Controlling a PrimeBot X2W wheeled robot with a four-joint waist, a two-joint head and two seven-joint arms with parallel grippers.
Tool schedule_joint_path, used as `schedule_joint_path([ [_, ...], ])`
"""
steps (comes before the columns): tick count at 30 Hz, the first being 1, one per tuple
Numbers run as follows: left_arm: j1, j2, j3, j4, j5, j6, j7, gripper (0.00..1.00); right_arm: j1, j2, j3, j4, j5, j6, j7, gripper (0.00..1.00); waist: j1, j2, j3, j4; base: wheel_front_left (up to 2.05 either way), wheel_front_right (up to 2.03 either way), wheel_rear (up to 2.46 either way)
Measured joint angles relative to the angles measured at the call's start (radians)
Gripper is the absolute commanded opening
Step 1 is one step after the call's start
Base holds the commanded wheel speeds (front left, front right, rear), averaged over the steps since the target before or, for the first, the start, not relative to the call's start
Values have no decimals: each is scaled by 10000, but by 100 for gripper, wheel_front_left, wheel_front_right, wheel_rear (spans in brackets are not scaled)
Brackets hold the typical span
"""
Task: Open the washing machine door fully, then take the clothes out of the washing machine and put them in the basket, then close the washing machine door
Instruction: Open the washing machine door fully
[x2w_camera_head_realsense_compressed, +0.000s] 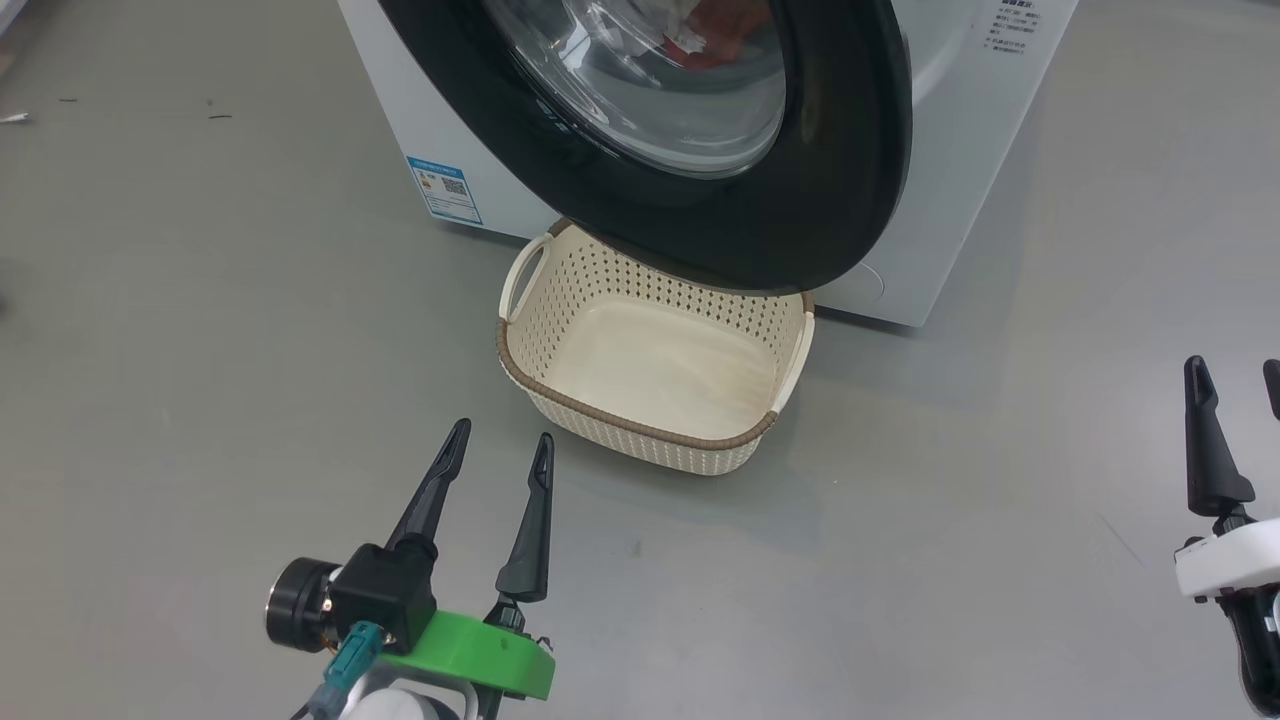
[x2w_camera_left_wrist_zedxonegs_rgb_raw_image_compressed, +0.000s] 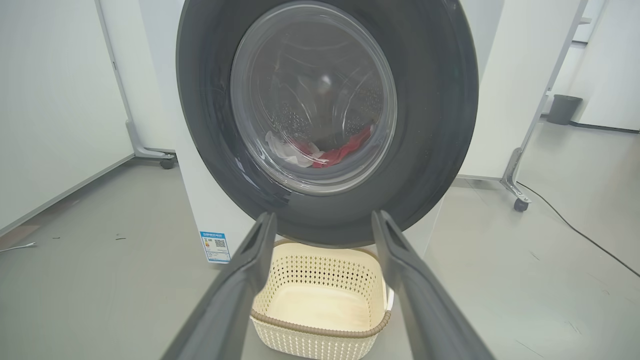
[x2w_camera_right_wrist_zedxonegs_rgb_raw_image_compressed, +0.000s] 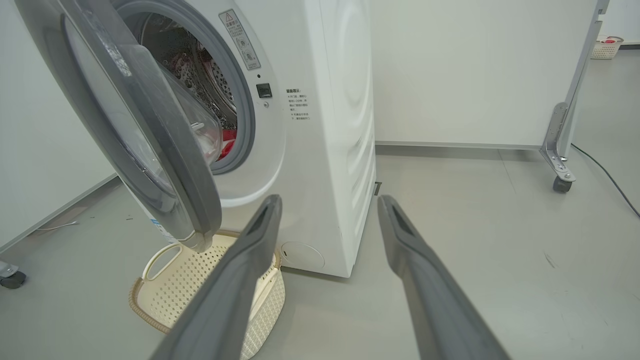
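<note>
The white washing machine stands at the top of the head view, its black-ringed door swung partly open over the cream basket, which holds nothing. Red and white clothes lie in the drum behind the door glass. The right wrist view shows the door ajar, a red garment in the drum and the basket below. My left gripper is open, low and left of the basket. My right gripper is open at the right edge, apart from the machine.
Grey floor lies all round. White partition panels on castor feet stand beside and behind the machine, with a cable running across the floor at the right. A dark bin sits far back. Another small basket sits in the distance.
</note>
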Motion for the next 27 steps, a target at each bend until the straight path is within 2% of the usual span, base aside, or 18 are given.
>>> schedule_joint_path([
  [27, 22, 2, -96, 25, 105, 0, 0, 100, 362, 155, -387, -468, -460, 134, -2, 100, 0, 0, -32, 27, 0, 0, 0],
])
